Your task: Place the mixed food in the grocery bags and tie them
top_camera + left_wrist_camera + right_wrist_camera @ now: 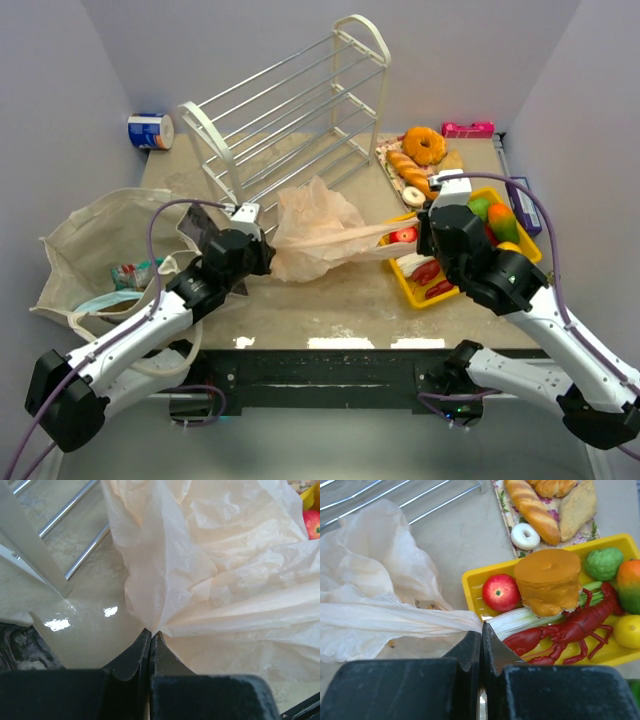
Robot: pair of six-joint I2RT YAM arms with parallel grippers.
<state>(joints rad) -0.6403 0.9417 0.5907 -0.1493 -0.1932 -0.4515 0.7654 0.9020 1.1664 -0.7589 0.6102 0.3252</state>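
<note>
My left gripper (151, 633) and right gripper (481, 628) pinch the plastic bag (315, 215) (stretched taut) at its nine and three o'clock ends.

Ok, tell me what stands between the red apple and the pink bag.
Only the wall of the yellow tray lies between the red apple and the pink bag. The left gripper and right gripper both pinch the bag taut, so no open mouth shows.

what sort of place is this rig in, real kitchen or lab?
Most likely a lab test cell, not a real kitchen: a bare table boxed in by plain walls, toy food such as a red lobster on a yellow tray, and a wire rack standing upright as a prop.
</note>
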